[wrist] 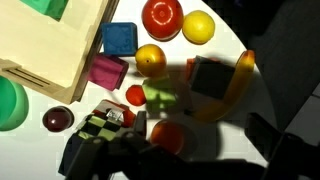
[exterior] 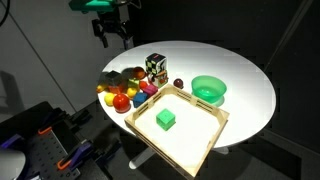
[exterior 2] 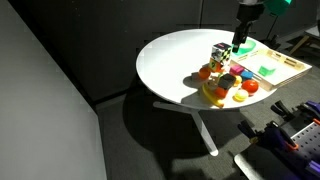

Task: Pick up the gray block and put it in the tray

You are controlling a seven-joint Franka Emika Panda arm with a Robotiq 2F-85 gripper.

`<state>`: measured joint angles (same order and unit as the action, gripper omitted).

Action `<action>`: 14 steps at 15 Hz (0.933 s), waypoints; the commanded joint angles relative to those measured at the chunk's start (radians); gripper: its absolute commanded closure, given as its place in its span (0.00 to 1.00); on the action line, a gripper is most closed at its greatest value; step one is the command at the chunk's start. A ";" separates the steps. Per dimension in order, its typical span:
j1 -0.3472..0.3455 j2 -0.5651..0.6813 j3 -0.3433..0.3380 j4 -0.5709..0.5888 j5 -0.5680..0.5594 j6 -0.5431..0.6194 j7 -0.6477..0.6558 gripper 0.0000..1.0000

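The gray block (wrist: 210, 78) is a small dark matte cube lying in shadow among toy fruit, right beside a yellow banana (wrist: 238, 88). In the wrist view the light wooden tray (wrist: 50, 50) fills the top left, and in an exterior view the tray (exterior: 205, 135) holds a green cube (exterior: 165, 119). My gripper (exterior: 112, 35) hangs open above the fruit pile, well clear of the table. Its dark fingers (wrist: 90, 155) frame the bottom of the wrist view with nothing between them. The gray block lies a little ahead of the fingertips.
Around the block lie an orange (wrist: 150, 60), a lemon (wrist: 198, 27), a tomato (wrist: 162, 15), a blue block (wrist: 118, 38), a magenta block (wrist: 107, 72) and an orange ball (wrist: 165, 135). A patterned cube (exterior: 155, 68) and a green bowl (exterior: 209, 89) stand near the tray.
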<state>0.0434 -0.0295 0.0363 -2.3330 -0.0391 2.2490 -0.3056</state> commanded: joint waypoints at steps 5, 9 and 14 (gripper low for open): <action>-0.002 -0.002 -0.004 -0.018 -0.003 0.009 -0.004 0.00; 0.022 0.019 0.023 -0.016 0.003 0.007 -0.011 0.00; 0.040 0.030 0.046 -0.026 -0.029 0.038 0.051 0.00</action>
<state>0.0788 0.0031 0.0757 -2.3490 -0.0392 2.2538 -0.3056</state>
